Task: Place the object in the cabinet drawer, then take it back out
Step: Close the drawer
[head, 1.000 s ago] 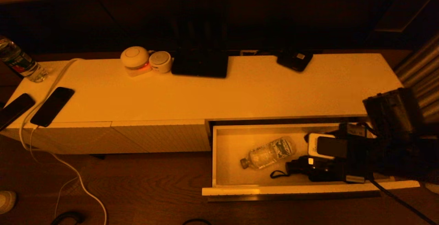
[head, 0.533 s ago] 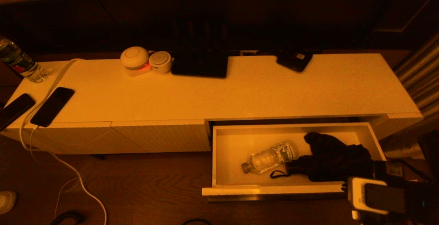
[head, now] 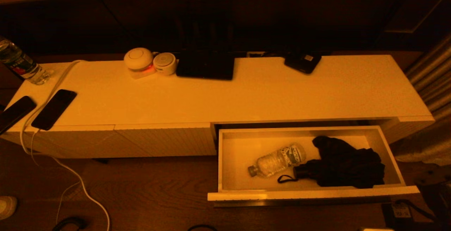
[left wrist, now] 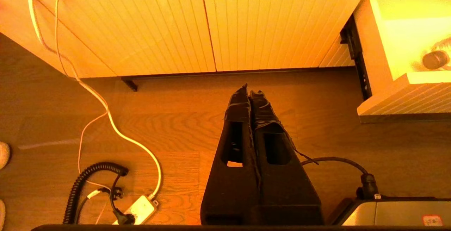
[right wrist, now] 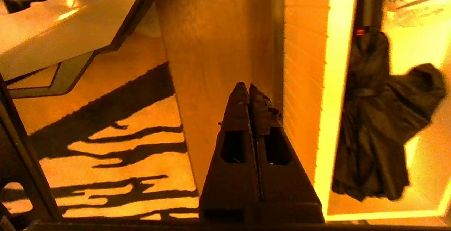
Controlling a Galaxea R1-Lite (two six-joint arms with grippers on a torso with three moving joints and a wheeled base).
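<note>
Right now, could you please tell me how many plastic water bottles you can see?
2: one bottle lies on its side in the open cabinet drawer beside a black folded umbrella; another bottle stands at the cabinet top's far left end.

I can't read any text from here — the bottle labels [head: 291,153] and the small sticker [left wrist: 431,220] are too blurred to make out.
</note>
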